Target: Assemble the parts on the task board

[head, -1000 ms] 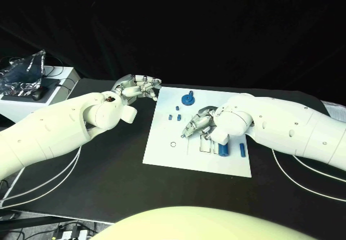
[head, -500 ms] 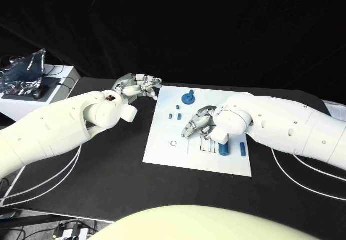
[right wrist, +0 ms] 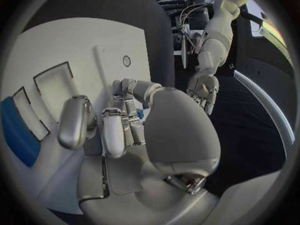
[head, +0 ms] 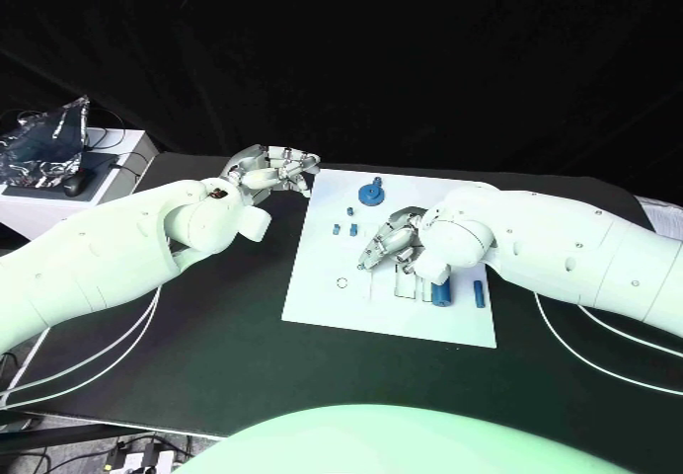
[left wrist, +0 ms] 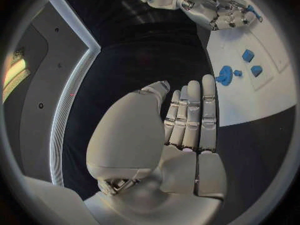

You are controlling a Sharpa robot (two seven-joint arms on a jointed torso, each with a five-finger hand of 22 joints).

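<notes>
Black worktop [head: 213, 355] carries the board [head: 356, 306] at frame centre, most parts [head: 443, 292] apparently loose on it, assembly largely pending; right hand [head: 392, 244] hovers curled over the board, grasp indeterminate; left hand [head: 270, 170], upper left, half-curled and empty.

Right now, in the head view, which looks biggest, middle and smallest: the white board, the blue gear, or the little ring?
1. The white task board looks by far the biggest.
2. The blue gear, near the board's far edge, comes next.
3. The little ring looks smallest.
</notes>
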